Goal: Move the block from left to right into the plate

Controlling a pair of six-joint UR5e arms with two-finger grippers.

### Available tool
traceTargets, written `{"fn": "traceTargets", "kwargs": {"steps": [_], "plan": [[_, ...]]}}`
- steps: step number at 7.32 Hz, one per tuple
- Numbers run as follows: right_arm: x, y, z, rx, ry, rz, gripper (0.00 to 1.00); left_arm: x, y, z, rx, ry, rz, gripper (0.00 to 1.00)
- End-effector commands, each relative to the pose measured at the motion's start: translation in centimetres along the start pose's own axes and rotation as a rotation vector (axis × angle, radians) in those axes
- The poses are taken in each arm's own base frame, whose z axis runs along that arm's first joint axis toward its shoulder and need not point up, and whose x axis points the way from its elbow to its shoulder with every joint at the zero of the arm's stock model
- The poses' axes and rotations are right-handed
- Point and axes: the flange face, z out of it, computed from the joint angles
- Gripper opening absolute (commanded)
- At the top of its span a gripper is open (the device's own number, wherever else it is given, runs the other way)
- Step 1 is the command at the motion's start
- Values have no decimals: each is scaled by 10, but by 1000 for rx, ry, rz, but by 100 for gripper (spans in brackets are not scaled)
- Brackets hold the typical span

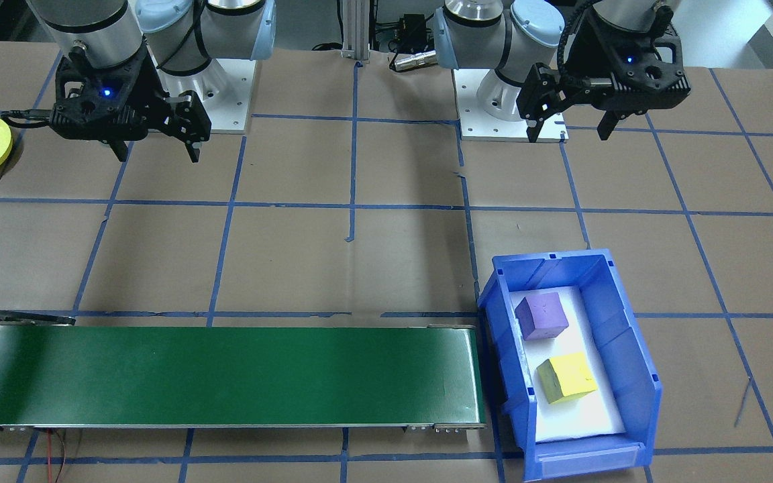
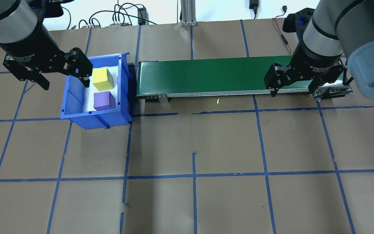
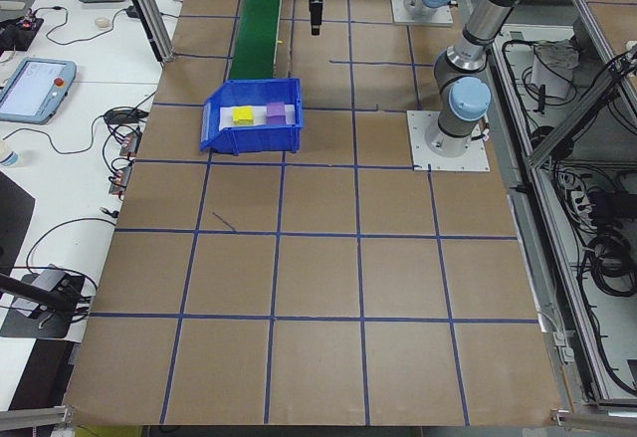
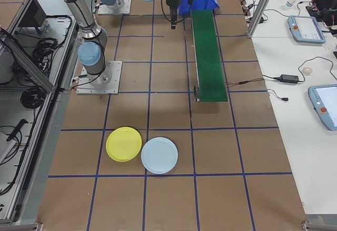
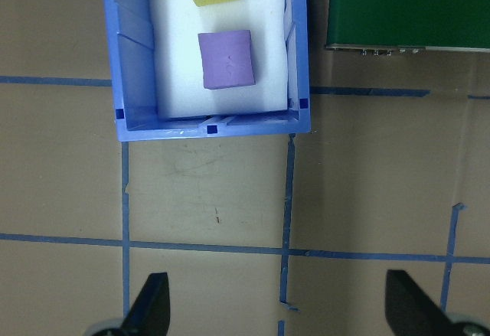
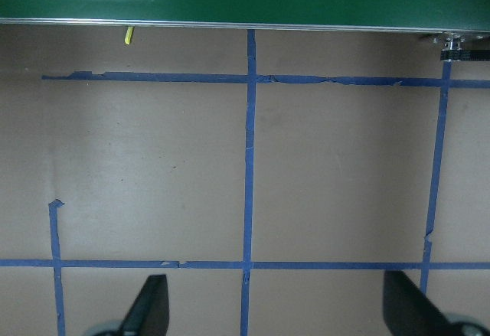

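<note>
blocks: purple block (image 2: 104, 101) + yellow block (image 2: 102, 79) both sit in the blue bin (image 2: 76, 107) at the robot's left end of the green belt (image 2: 206, 76); apart from each other, purple nearer the robot's side, yellow nearer the far side.
left gripper (image 2: 57, 74): jaws wide apart, empty, up over the bare table on the robot's side of the bin; wrist cam shows the bin ahead of the fingers, purple block the closer of the two.
right gripper (image 2: 295, 86): jaws apart, empty, over the bare table on the robot's side of the belt, nothing btwn them.
plate (image 4: 124, 143): yellow, on the table well past the belt's right end, touching or just beside a light blue plate (image 4: 159, 155); far from the blocks.
nearer arm: left, clearly; right arm is a whole belt-length away from the bin.
block shape: roughly cubes, no long axis to speak of; sit slightly skewed to the bin walls.
likely next: left arm moves in over the bin, drops on a block. Which block is meant: can't tell.
</note>
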Motion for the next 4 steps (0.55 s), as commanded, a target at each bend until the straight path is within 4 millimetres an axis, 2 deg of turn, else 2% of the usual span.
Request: {"fn": "traceTargets", "kwargs": {"steps": [1, 2, 3, 4], "plan": [[0, 1, 2, -9, -10, 3, 100, -4, -6, 12, -25, -8, -2, 100], [1, 0, 1, -2, -14, -6, 100, -13, -24, 28, -19, 6, 20, 100], [1, -1, 1, -1, -16, -9, 100, -11, -67, 63, 0, 33, 21, 100], [2, 0, -1, 3, -17, -37, 100, -13, -97, 95, -34, 44, 34, 100]]}}
